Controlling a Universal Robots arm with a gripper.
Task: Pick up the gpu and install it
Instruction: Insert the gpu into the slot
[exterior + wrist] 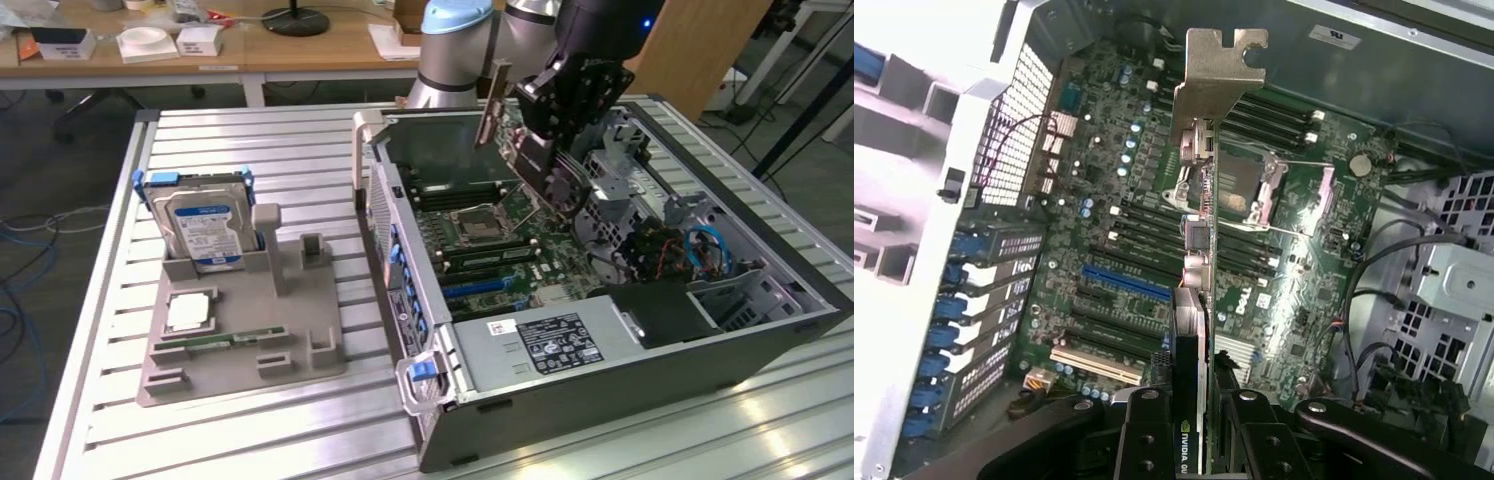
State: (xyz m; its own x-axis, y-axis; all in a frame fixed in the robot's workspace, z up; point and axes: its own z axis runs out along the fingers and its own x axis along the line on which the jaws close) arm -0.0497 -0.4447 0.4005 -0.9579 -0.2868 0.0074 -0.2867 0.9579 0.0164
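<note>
An open desktop computer case [641,395] lies on its side on a slatted metal table [267,140], with its motherboard [534,255] facing up. The robot's gripper [541,150] hangs over the case, its fingers [1144,430] closed narrowly on the gpu [1197,330]. The thin black card is pinched between them edge-on. Its silver metal bracket [1216,75] sticks out beyond the fingertips. The card is held in the air above the motherboard, near the CPU socket [1239,185] and apart from the blue expansion slot [1124,283]. Toward the exterior view's left, a hard drive [203,228] stands in a grey holder [240,350].
</note>
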